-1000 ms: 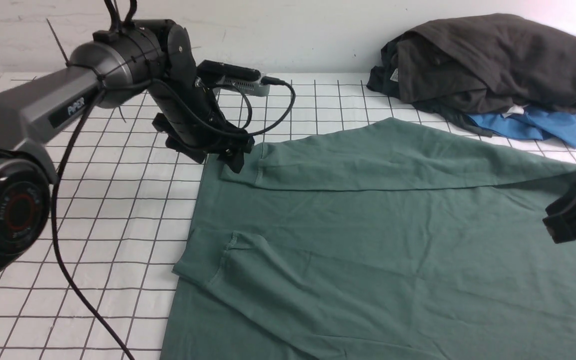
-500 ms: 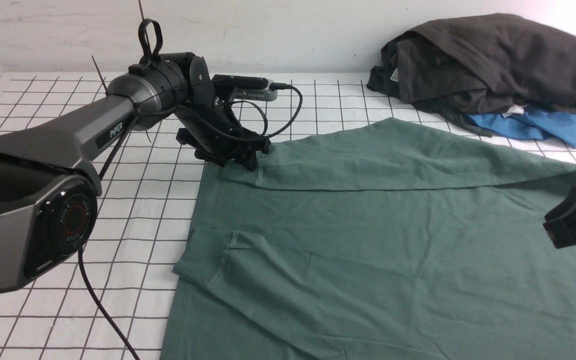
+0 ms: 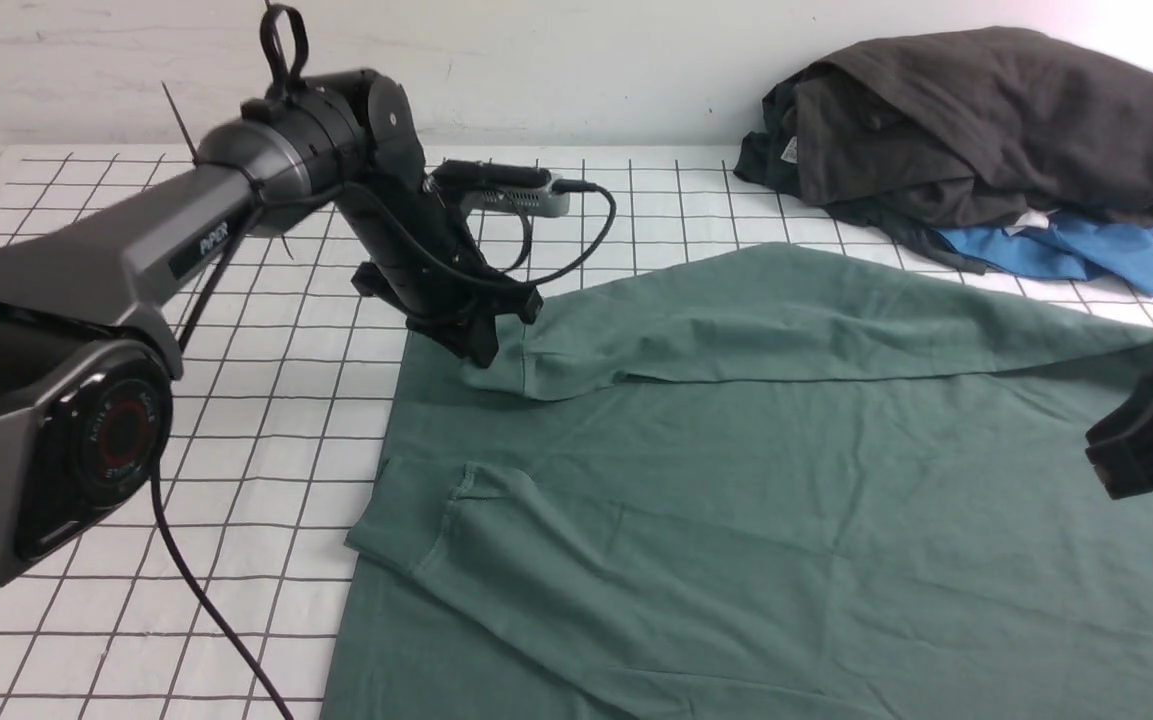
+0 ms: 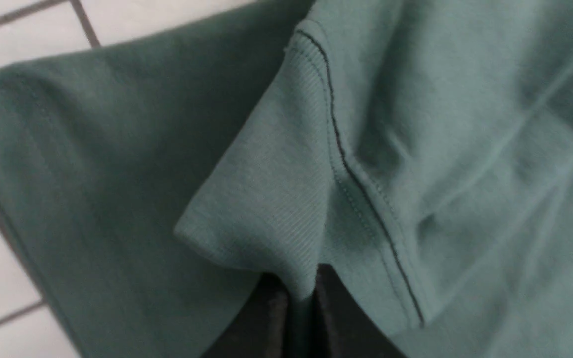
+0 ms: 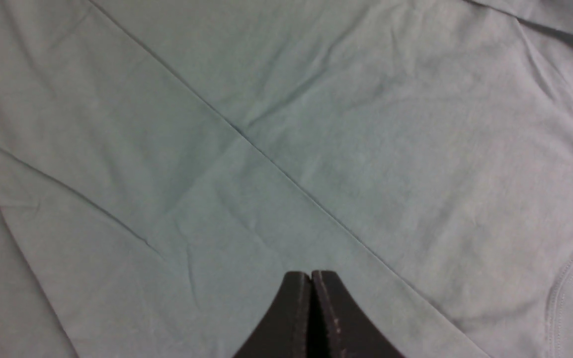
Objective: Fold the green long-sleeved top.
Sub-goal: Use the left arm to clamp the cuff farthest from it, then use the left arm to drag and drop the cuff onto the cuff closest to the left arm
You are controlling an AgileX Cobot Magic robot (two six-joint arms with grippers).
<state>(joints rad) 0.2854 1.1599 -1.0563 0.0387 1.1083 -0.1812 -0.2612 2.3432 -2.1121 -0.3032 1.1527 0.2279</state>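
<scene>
Left gripper [image 4: 300, 298] clamped on cuff [image 4: 266, 199] of the green long-sleeved top [image 3: 736, 450], bite maybe shallow. Lift slowly, sleeve trailing below it. Right gripper [image 5: 311, 281] closed, empty.

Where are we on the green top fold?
Done: green top spread flat, near sleeve laid across it. In hand: left gripper pinches the far sleeve's cuff. Left: body folds; right gripper is shut, empty.
</scene>
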